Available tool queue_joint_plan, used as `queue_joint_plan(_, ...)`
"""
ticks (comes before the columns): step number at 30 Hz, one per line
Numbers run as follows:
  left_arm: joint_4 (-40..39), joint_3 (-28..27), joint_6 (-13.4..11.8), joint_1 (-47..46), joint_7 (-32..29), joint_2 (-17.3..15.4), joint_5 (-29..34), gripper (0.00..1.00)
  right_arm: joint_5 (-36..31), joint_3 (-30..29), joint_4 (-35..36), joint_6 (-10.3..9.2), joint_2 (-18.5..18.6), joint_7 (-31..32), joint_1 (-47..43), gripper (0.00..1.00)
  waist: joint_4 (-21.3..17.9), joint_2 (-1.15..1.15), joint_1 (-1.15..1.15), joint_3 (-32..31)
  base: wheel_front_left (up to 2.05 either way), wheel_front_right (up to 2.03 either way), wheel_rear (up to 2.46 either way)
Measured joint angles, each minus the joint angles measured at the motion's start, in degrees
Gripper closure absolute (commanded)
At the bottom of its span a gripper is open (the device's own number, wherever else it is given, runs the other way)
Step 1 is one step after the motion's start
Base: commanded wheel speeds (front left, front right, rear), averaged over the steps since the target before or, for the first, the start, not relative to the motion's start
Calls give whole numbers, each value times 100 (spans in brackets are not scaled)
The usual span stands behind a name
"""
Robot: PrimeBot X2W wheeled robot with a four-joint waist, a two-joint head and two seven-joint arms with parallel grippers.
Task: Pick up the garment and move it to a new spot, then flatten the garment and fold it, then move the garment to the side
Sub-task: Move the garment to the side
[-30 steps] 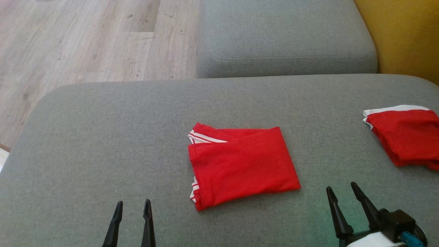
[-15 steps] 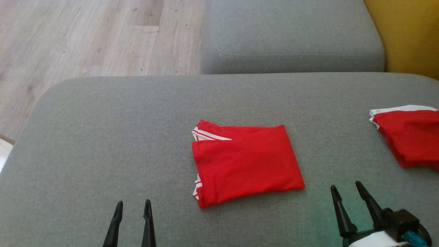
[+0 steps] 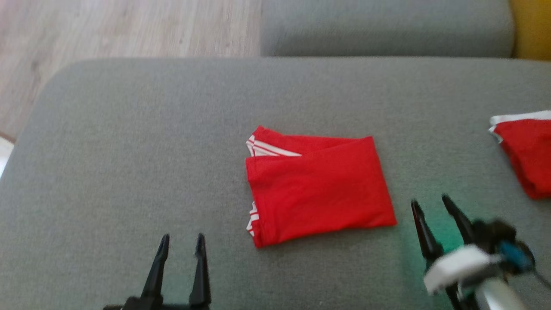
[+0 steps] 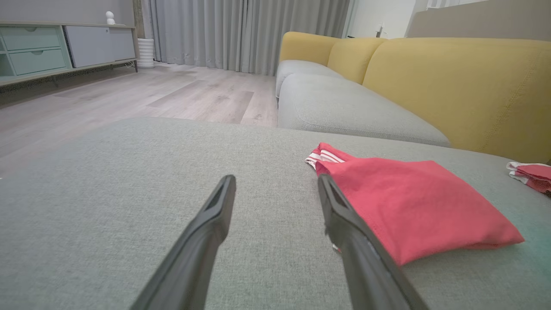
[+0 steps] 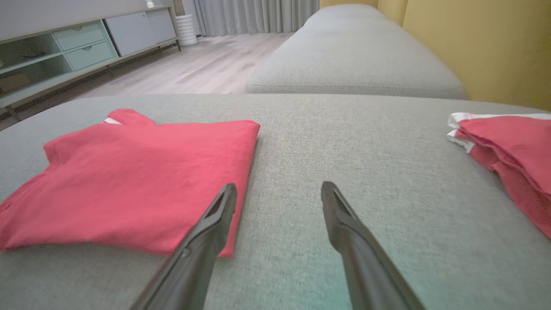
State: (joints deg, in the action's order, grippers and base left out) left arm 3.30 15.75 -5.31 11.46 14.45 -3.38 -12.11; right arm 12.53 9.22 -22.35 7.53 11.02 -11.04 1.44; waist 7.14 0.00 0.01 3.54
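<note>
now both grippers hang wide and empty beside the folded garment

your left gripper (image 3: 182,237) has its fingers spread apart with nothing between them, low over the grey seat cushion (image 3: 129,150) near its front edge, just left of the folded red garment (image 3: 318,189). in the left wrist view one finger overlaps the garment's near left corner; you cannot tell whether it touches. your right gripper (image 3: 429,200), equally wide and empty, sits just off the garment's near right corner, clear of the cloth. the garment lies flat mid-cushion, white stripes at its left edge. a second red garment (image 3: 527,155) lies by the cushion's right edge, well apart. past the far edge are wooden floor (image 3: 107,26) and another grey cushion (image 3: 387,26).
</note>
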Motion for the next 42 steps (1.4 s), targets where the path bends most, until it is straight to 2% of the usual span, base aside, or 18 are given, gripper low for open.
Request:
queue_joint_plan(4,12,130,-24,-193,0,0,0,0,274,181,-309,0,34,426,567,0,44,0,1,178,0,0,0)
queue_joint_plan(12,138,458,-80,-536,0,2,-3,0,1758,827,-1102,0,77,1637,1576,0,240,0,1,471,0,0,0)
queue_joint_plan(13,151,483,-82,-559,0,2,-12,0,1974,923,-1150,0,79,1779,1614,9,266,0,1,485,0,0,0)
queue_joint_plan(14,157,506,-91,-566,0,2,-37,0,2181,1026,-1161,0,84,1875,1640,62,287,0,0,496,0,0,0)
queue_joint_plan(15,166,516,-127,-567,0,2,-56,0,2337,1120,-1152,0,108,1918,1664,100,300,0,0,504,0,0,0)
queue_joint_plan(23,157,511,-181,-569,-1,2,-104,0,2639,1367,-954,0,695,1440,1794,100,45,0,0,603,0,0,0)
queue_joint_plan(24,145,509,-179,-591,0,2,-103,0,2637,1390,-826,0,959,1432,1885,100,-94,0,0,652,0,0,0)
queue_joint_plan(30,13,485,-180,-945,0,3,-96,0,2503,1233,-387,0,2001,1460,2107,100,-560,0,0,915,0,0,0)
queue_joint_plan(34,3,471,-181,-1207,1,7,-125,0,2418,854,-122,0,2677,1584,2220,100,-804,0,0,1180,0,0,0)
queue_joint_plan(40,26,456,-115,-1508,1,10,-424,0,2134,-108,51,0,3252,1749,2411,100,-1065,0,0,1597,0,0,0)
queue_joint_plan(41,40,456,-113,-1558,1,11,-452,0,1986,-288,42,0,3300,1761,2421,65,-1095,0,0,1652,0,0,0)
queue_joint_plan(42,57,453,-70,-1608,1,11,-454,0,1809,-471,23,0,3310,1761,2421,65,-1120,0,1,1696,0,0,0)
